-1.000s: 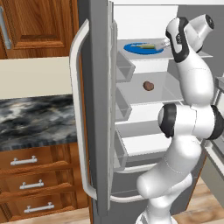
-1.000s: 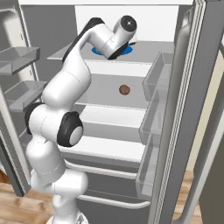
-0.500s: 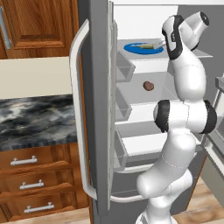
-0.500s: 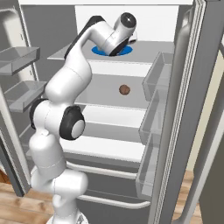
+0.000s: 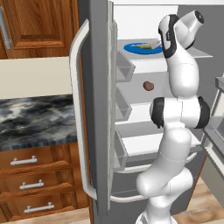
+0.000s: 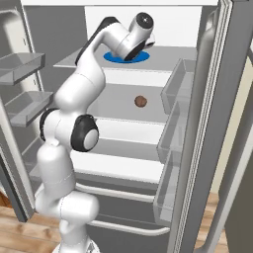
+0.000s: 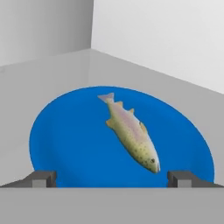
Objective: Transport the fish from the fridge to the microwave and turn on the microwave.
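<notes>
Blue plate: one | fish: one, on plate | gripper: released, empty

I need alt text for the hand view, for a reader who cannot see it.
A small speckled fish lies diagonally on a round blue plate on a grey fridge shelf. The open hand hangs just before the plate, its two fingertips apart.

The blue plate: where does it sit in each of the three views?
Left base view: blue plate on the fridge's top shelf, upper middle, beside the arm.
Right base view: upper middle, partly behind the arm.
Hand view: centre.
Shared landmark in the left base and hand views: the fish lying on it.
</notes>
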